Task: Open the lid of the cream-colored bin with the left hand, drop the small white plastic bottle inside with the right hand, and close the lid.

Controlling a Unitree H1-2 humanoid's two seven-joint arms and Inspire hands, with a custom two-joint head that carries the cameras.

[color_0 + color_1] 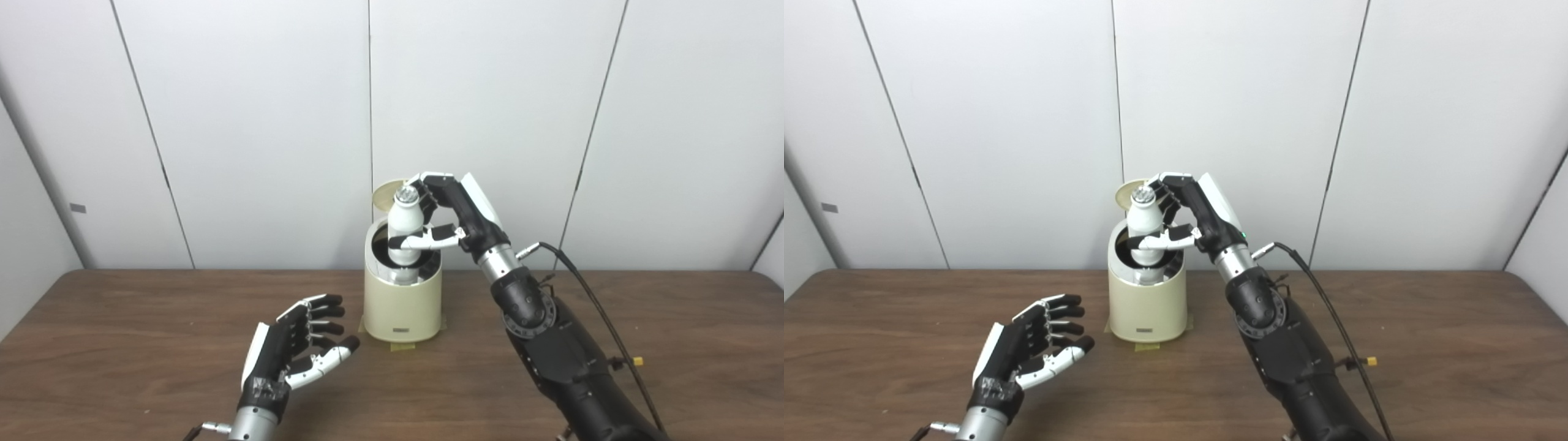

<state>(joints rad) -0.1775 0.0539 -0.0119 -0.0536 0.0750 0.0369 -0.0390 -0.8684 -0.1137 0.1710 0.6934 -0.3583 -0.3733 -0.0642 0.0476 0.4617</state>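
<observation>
The small white plastic bottle [404, 229] is held upright at the centre of the frame, its lower part inside the mouth of the cream-colored bin [402, 306], its ribbed cap above the rim. The bottle is gripped by the right hand [450, 214], fingers behind it and thumb across its front. The lid [386, 196] is seen tilted up behind the bottle. The bin stands on the wooden table [122, 343]. The left hand [294, 349] is held at lower left, near the bin, fingers spread and empty.
</observation>
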